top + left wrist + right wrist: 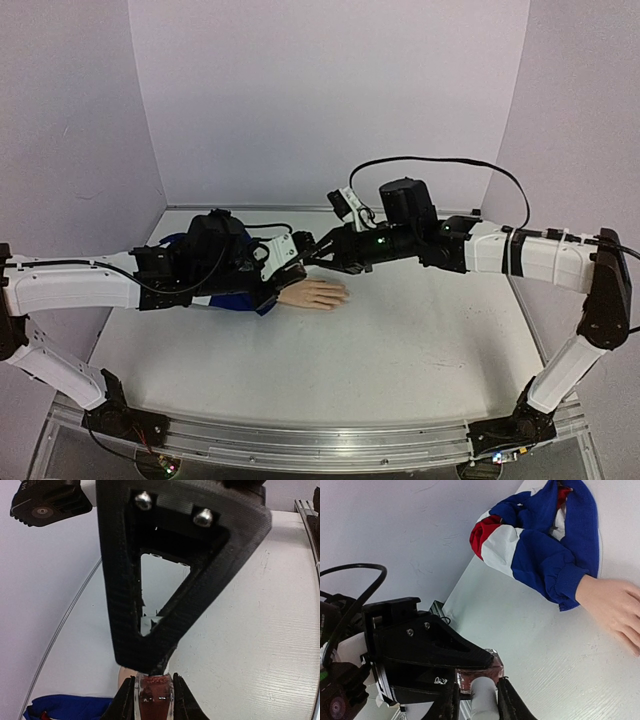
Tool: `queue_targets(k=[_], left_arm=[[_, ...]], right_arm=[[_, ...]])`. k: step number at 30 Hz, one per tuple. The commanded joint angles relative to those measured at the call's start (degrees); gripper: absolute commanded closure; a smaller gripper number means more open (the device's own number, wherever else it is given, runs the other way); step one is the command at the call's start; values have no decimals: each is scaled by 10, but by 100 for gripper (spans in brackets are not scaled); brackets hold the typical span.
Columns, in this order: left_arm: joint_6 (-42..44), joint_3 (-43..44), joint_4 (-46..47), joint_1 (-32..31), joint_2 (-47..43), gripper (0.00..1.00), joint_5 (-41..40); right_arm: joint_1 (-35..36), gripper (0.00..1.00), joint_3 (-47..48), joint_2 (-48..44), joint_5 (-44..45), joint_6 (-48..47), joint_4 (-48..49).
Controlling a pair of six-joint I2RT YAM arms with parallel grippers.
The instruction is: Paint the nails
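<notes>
- My right gripper straddles the white cap; I can't tell if it's pinching yet.
- My left gripper is clamped on the bottle.
- The hand lies just below both grippers at centre frame, fingers pointing right, about equally near each.
- The nails are too small to see, and the right wrist view cuts off the fingertips.

Scuffed white table between pale lavender walls
</notes>
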Motion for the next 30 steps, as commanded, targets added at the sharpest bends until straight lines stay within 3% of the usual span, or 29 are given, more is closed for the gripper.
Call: queue_targets(k=[1,5,10,19,27,30], left_arm=[[-3,19,32,-2,-19,100,-4],[-6,16,33,-2,-24,100,-2],[-10,12,34,-2,-33,100,-3],[-15,7,36,-2,-40,100,0],[-13,5,36,-2,-35,100,6],[-10,1,35,-2,-35,100,9]], right_arm=[[4,62,5,0,-28,3,45],[5,63,6,3,-31,2,45],[4,75,-1,1,-25,-1,45],[4,79,-8,-1,-19,-3,45],[4,99,-11,-13,-12,-13,47],[5,100,-18,-22,-14,-29,46]])
